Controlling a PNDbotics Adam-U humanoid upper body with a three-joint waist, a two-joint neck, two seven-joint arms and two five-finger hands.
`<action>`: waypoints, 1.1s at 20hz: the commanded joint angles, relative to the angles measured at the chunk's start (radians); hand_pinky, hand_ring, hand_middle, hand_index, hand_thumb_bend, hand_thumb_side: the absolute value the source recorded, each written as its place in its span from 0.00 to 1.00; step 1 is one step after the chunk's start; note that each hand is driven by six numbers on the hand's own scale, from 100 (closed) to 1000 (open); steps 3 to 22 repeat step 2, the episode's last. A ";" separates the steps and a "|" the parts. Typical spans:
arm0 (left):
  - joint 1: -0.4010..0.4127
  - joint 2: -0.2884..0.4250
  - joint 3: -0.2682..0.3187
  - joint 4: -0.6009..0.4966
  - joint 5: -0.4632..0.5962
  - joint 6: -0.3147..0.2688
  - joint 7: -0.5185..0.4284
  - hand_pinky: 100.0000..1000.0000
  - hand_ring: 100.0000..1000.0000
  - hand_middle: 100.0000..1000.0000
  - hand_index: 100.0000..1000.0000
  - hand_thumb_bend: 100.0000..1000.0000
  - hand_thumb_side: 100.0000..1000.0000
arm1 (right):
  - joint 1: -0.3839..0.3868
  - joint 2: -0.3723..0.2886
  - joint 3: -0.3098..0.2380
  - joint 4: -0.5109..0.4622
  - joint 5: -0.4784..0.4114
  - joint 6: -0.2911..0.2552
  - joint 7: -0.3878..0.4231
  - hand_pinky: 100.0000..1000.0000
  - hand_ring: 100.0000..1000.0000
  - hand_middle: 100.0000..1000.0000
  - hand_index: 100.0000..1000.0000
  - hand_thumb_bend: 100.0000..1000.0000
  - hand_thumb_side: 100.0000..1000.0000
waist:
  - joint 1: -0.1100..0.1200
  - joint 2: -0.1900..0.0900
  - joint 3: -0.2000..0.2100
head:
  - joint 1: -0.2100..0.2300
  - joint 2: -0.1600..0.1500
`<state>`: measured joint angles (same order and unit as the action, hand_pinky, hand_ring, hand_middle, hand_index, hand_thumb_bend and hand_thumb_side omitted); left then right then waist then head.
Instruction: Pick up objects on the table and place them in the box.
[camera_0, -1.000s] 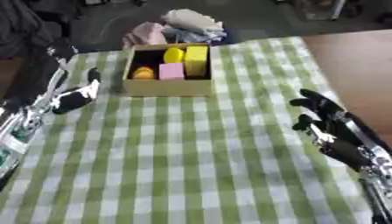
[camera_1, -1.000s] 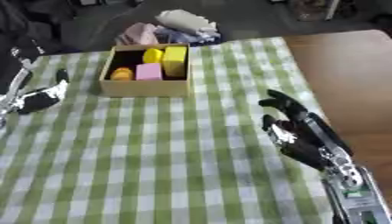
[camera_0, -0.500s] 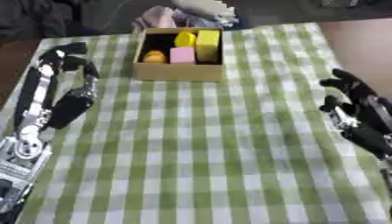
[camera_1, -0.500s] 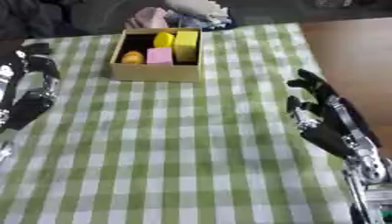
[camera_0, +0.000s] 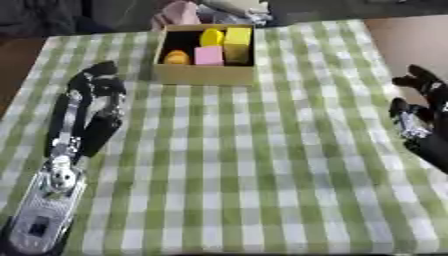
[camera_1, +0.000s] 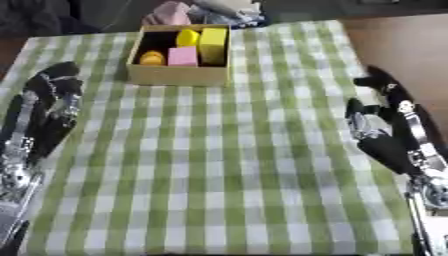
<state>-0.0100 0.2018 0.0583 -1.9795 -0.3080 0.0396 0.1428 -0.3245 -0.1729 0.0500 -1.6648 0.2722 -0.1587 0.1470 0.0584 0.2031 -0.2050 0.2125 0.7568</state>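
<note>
Up at the far end, the box (camera_0: 206, 60) already holds 4 blocks (camera_0: 208, 55), so both hands, left (camera_0: 94, 102) and right (camera_1: 385, 132), hover relaxed and empty above the table (camera_0: 236, 160), looks done.

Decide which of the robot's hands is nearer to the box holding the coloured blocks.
Left. The left hand hovers above the cloth just below and left of the box; the right hand is far across at the cloth's right edge.
</note>
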 joint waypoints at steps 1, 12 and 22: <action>-0.012 -0.012 -0.002 -0.020 -0.012 0.010 -0.007 0.75 0.73 0.74 0.84 0.00 0.63 | -0.004 -0.011 -0.007 -0.035 0.009 -0.001 -0.009 0.64 1.00 0.80 0.97 0.00 0.41 | -0.010 -0.025 -0.002 | -0.003 0.001; -0.015 -0.018 -0.003 -0.020 -0.013 0.014 -0.006 0.75 0.73 0.74 0.84 0.00 0.64 | -0.003 -0.011 -0.007 -0.038 0.009 -0.001 -0.009 0.64 1.00 0.80 0.97 0.00 0.41 | -0.009 -0.024 -0.003 | -0.003 0.000; -0.015 -0.018 -0.003 -0.020 -0.013 0.014 -0.006 0.75 0.73 0.74 0.84 0.00 0.64 | -0.003 -0.011 -0.007 -0.038 0.009 -0.001 -0.009 0.64 1.00 0.80 0.97 0.00 0.41 | -0.009 -0.024 -0.003 | -0.003 0.000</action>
